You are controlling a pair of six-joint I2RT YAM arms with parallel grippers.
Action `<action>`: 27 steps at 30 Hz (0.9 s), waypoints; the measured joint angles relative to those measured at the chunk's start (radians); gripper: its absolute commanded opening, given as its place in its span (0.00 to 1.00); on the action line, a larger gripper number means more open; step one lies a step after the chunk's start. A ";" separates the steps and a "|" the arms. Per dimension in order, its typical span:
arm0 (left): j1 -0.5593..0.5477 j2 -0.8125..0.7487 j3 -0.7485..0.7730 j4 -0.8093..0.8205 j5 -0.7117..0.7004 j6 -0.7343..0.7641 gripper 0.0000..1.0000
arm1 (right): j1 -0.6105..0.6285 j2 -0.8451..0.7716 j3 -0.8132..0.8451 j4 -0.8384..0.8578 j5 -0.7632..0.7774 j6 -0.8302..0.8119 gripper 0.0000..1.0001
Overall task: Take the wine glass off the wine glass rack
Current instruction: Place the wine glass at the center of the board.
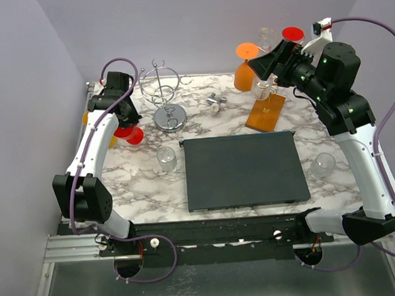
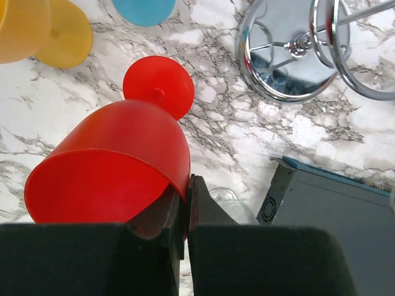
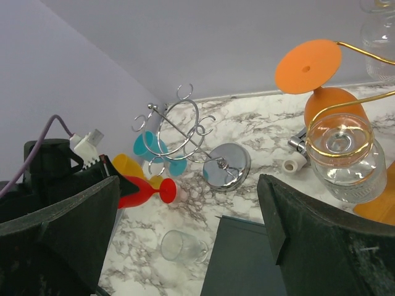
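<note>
— Left claw (image 2: 186, 206), far left: what is its state?
— Fingers are pressed together on the rim of a red glass (image 2: 111, 160), held tilted over the marble table (image 2: 234, 142). A yellow glass (image 2: 62, 34) and a blue glass (image 2: 143, 9) lie beyond. Nothing here hangs on a rack, but this arm looks to be the one at work.

— Moving rightward, what lies between?
— Chrome stand (image 1: 169, 118), clear tumbler (image 1: 166, 159), small metal fitting (image 1: 215, 102) and dark flat box (image 1: 245, 169). All stand on the table, and the chrome stand is a tall wine glass rack with hooks of its own.

— And the other rack (image 1: 266, 111)?
— It stands at the back right, with an orange-brown wooden base and gold wire hooks. An orange wine glass (image 3: 330, 102) hangs foot up. Just beside it hangs a clear wine glass (image 3: 342, 157), apparently also foot up, so the long axis runs roughly vertical. A red foot (image 1: 292, 33) shows higher, its bowl hidden. Which glass is meant cannot be told.

— Right claw (image 3: 188, 179)?
— Fingers are spread wide and hold nothing. It is raised near hook level and is by far the nearer arm to this rack. In the wrist view both hanging glasses lie toward the picture's right-hand finger, outside the gap. To take one, the claw would have to shift that way, close, then slide the foot off the wire, but it is keeping almost still. The neighbouring glass and the wire obstruct, and a knock could set either glass swinging.
</note>
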 measured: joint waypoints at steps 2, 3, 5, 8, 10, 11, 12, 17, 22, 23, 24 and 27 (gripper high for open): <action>0.014 0.030 0.000 0.006 0.016 0.007 0.00 | 0.000 0.000 0.000 -0.005 0.000 0.000 1.00; 0.021 0.040 0.000 0.010 0.024 0.011 0.00 | 0.000 0.000 0.000 -0.008 0.000 0.000 1.00; 0.030 0.059 0.000 0.014 0.039 0.016 0.00 | 0.000 0.000 0.000 -0.011 0.000 0.000 1.00; 0.040 0.083 0.001 0.019 0.060 0.024 0.00 | 0.000 0.000 0.000 -0.014 0.000 0.000 1.00; 0.043 0.103 0.007 0.021 0.072 0.028 0.00 | 0.000 0.000 0.000 -0.014 0.000 0.000 1.00; 0.043 0.113 0.010 0.021 0.077 0.030 0.00 | 0.000 0.000 0.000 -0.014 0.000 0.000 1.00; 0.043 0.122 0.013 0.022 0.081 0.031 0.00 | 0.000 0.000 0.000 -0.014 0.000 0.000 1.00; 0.043 0.153 0.021 0.026 0.091 0.038 0.04 | 0.000 0.000 0.000 -0.014 0.002 -0.003 1.00; 0.043 0.169 0.039 0.028 0.093 0.042 0.11 | 0.000 0.000 0.000 -0.015 0.003 -0.008 1.00; 0.043 0.172 0.044 0.028 0.093 0.042 0.13 | 0.000 0.000 0.000 -0.015 0.003 -0.009 1.00; 0.043 0.175 0.048 0.027 0.093 0.042 0.14 | 0.000 0.000 0.000 -0.014 0.003 -0.009 1.00; 0.043 0.188 0.061 0.029 0.093 0.043 0.18 | 0.000 0.000 0.000 -0.014 0.003 -0.009 1.00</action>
